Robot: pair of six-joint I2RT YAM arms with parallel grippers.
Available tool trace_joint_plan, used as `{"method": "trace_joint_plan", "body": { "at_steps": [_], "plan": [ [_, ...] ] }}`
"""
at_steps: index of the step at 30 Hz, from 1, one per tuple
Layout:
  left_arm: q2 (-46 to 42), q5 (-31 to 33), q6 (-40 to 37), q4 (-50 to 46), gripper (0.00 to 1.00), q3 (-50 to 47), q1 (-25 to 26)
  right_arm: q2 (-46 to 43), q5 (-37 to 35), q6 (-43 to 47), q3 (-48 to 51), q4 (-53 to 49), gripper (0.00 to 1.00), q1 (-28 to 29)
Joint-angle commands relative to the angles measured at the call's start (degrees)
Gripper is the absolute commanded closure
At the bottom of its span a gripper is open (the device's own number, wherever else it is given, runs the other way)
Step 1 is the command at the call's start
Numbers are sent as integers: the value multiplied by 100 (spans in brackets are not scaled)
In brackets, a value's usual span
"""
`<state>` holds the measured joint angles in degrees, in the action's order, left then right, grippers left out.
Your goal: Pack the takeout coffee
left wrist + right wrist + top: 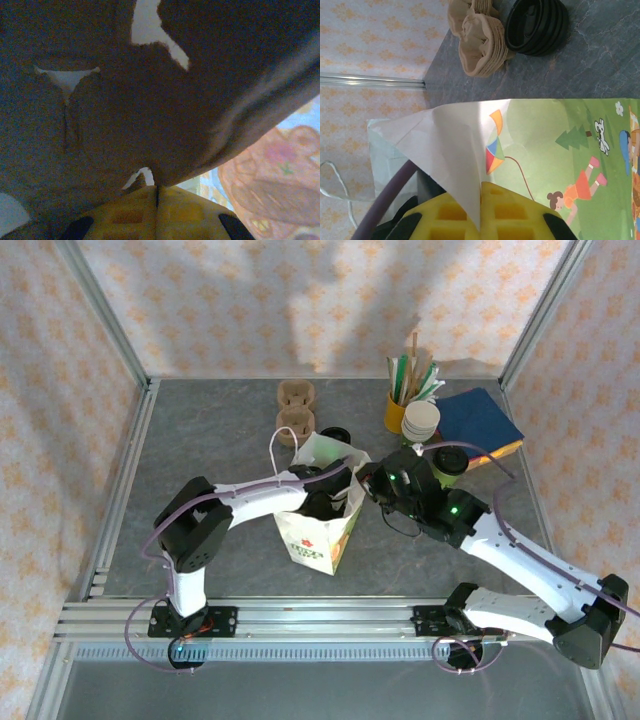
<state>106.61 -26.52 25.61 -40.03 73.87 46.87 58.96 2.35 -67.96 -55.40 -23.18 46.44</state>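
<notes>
The paper bag [318,536] stands upright mid-table with its mouth open. My left gripper [333,490] reaches into the mouth from the left and is shut on a brown cup carrier inside the bag; in the left wrist view its yellow fingertips [157,188] meet on the carrier's dark edge [150,100]. From the right, my right gripper [368,483] is shut on the bag's rim; the white paper edge [465,165] runs between its fingers [481,186], beside the printed green side [560,145]. The takeout coffee [450,462], black-lidded, stands behind the right arm, partly hidden.
A yellow cup of sticks and straws [397,412], a stack of lidless white cups [420,422] and a blue pad [478,420] sit at the back right. Brown cup carriers [295,405] [477,37] and a stack of black lids [335,435] [536,25] lie behind the bag.
</notes>
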Motion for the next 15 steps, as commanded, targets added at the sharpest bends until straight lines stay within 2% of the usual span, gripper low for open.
{"method": "trace_joint_plan", "body": {
  "at_steps": [1,15],
  "plan": [
    [-479,232,106,-282,91,274,-6,-126,-218,-40,-85,-12,100,-16],
    [-1275,817,418,-880,91,1031,-16,-16,-331,136,11,-126,100,-12]
  ]
}}
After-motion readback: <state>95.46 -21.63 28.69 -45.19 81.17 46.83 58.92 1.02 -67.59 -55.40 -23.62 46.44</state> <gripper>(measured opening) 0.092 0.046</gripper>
